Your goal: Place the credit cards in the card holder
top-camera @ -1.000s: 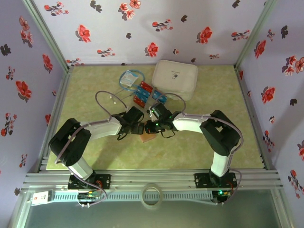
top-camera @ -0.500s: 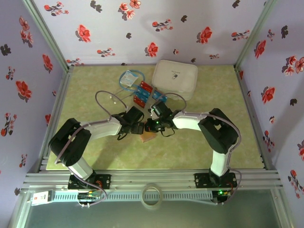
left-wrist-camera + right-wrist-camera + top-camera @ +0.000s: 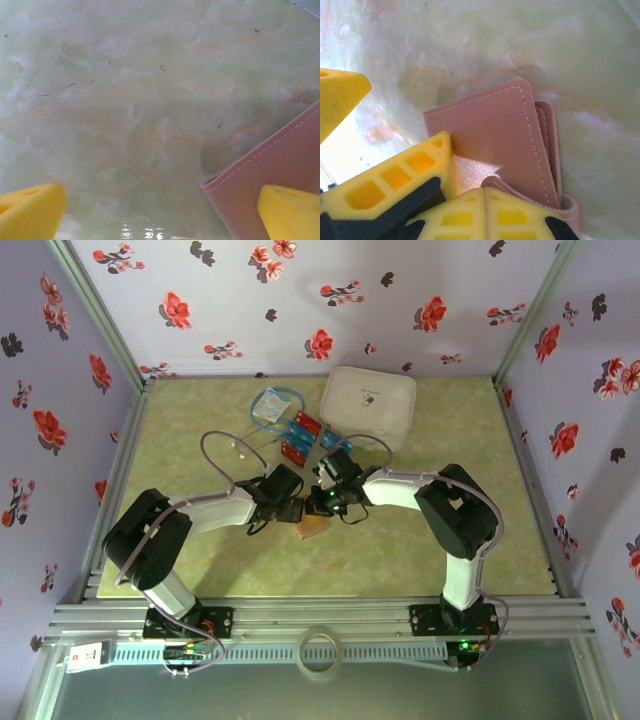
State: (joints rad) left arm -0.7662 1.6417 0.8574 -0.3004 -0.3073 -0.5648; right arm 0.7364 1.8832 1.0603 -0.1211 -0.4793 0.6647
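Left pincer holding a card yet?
No, the left pincer stands open over bare table, the card holder's corner at one side.

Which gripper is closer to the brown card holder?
Right. The right gripper looks shut on a flap of the card holder; the open left gripper straddles its corner, with one finger over it.

The tan leather card holder (image 3: 310, 529) lies toward the table's (image 3: 500, 540) near edge. The red and blue plastic cards (image 3: 303, 438) lie behind it, with the white zip case (image 3: 368, 406) right of them.
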